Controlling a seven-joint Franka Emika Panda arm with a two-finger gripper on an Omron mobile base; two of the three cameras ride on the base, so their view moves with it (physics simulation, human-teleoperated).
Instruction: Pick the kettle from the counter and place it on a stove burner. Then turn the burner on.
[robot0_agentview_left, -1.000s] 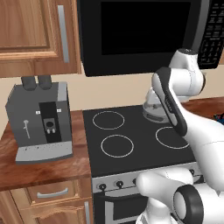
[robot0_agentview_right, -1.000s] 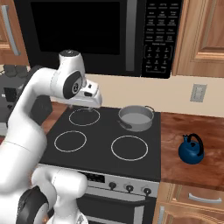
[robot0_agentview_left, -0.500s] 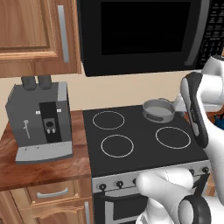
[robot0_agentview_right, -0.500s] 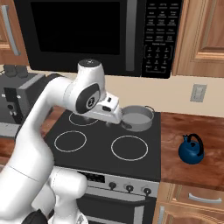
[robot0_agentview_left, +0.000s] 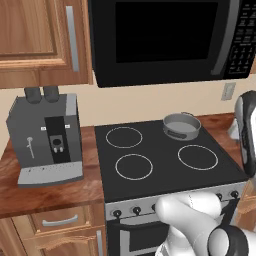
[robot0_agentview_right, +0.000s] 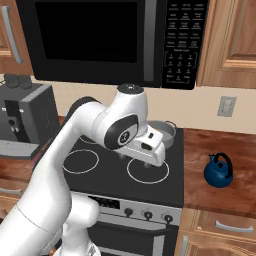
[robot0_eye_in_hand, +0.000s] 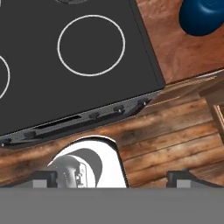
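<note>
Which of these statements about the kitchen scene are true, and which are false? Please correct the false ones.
1. The kettle stands on the counter, right of the cooktop. True.
2. The gripper holds the kettle. False: it is open and empty, above the stove's front edge.
3. A grey pot sits on the back right burner. True.
4. The kettle stands on the stove burner. False: nothing stands on that ring.
5. A coffee machine stands left of the stove. True.
</note>
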